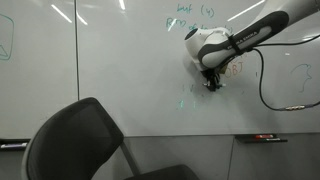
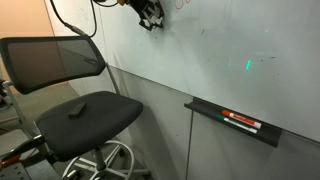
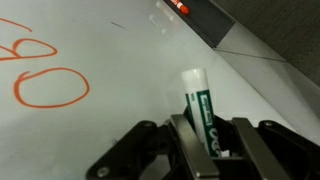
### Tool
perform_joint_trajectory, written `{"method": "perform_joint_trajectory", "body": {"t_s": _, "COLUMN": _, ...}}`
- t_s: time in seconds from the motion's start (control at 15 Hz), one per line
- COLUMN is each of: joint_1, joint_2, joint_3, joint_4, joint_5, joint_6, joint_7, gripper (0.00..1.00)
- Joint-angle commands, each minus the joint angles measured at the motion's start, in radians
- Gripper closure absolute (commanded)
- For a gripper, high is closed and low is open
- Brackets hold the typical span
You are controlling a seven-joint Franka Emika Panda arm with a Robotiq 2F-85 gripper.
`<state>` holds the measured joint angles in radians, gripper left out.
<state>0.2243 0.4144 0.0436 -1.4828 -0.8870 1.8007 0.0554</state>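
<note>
The jaws are pressed in tight on a marker (image 3: 198,100), one on each side, so the gripper (image 3: 208,135) is pinching it in the middle. The marker is white with a green label. Its far end sticks out past the jaws toward the whiteboard (image 3: 110,130), most likely so that only the marker meets the board and not the metal. I cannot tell if the end is touching the board. Just beside it on the board are round orange marks (image 3: 50,88). In an exterior view the arm (image 1: 255,35) reaches in from the side and holds the gripper right up at the board, under some green writing (image 1: 190,10). Low on the wall a dark tray (image 2: 205,108) sticks out, well apart from the gripper. It holds spare pens (image 2: 242,122), probably so they do not roll away. A black office chair (image 2: 80,110) stands in front of the board.
</note>
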Motion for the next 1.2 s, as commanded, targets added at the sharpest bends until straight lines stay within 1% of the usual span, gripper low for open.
{"method": "perform_joint_trajectory", "body": {"t_s": 0.0, "joint_1": -0.013, "joint_2": 0.039, "joint_3": -0.007, "joint_4": 0.077, "joint_5": -0.033, "joint_6": -0.012, "joint_7": -0.009, "gripper": 0.93}}
{"method": "perform_joint_trajectory", "body": {"t_s": 0.27, "joint_1": -0.016, "joint_2": 0.052, "joint_3": -0.008, "joint_4": 0.075, "joint_5": -0.033, "joint_6": -0.020, "joint_7": -0.015, "gripper": 0.93}}
{"method": "perform_joint_trajectory", "body": {"t_s": 0.67, "joint_1": -0.022, "joint_2": 0.060, "joint_3": -0.012, "joint_4": 0.070, "joint_5": -0.066, "joint_6": -0.034, "joint_7": -0.011, "gripper": 0.93}}
{"method": "perform_joint_trajectory", "body": {"t_s": 1.13, "joint_1": -0.022, "joint_2": 0.102, "joint_3": -0.003, "joint_4": 0.066, "joint_5": -0.050, "joint_6": -0.034, "joint_7": -0.005, "gripper": 0.93}}
